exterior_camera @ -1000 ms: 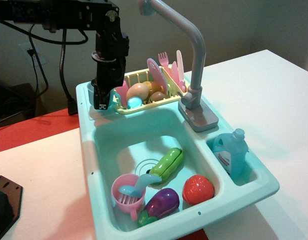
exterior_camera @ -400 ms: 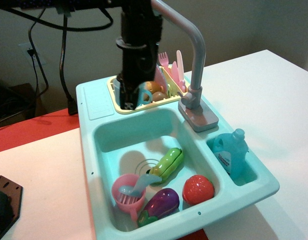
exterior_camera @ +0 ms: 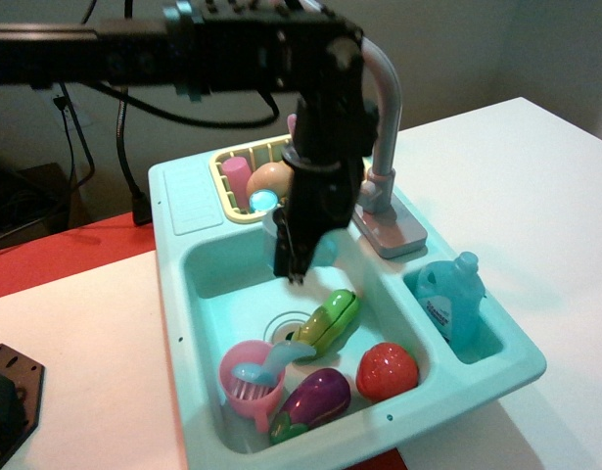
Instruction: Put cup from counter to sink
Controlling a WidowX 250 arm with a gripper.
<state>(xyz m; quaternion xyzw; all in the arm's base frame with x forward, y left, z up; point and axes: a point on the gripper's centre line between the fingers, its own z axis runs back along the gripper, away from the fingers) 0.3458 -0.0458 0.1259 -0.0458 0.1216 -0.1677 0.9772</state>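
My jaws [exterior_camera: 293, 257] are clamped on the cup [exterior_camera: 318, 245], which hangs above the sink [exterior_camera: 210, 269], off the counter [exterior_camera: 191, 203]. Beneath lie a pea pod [exterior_camera: 327, 320], a pink cup [exterior_camera: 250, 375], an eggplant [exterior_camera: 313, 398] and a tomato [exterior_camera: 387, 370].

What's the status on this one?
Gripper shut on cup, hanging over sink. Cup off counter. Pea pod directly below.

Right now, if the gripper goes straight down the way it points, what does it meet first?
Probably bare sink floor near the drain, just left of the pea pod. Depth is unclear from one view. The gripper holds the cup.
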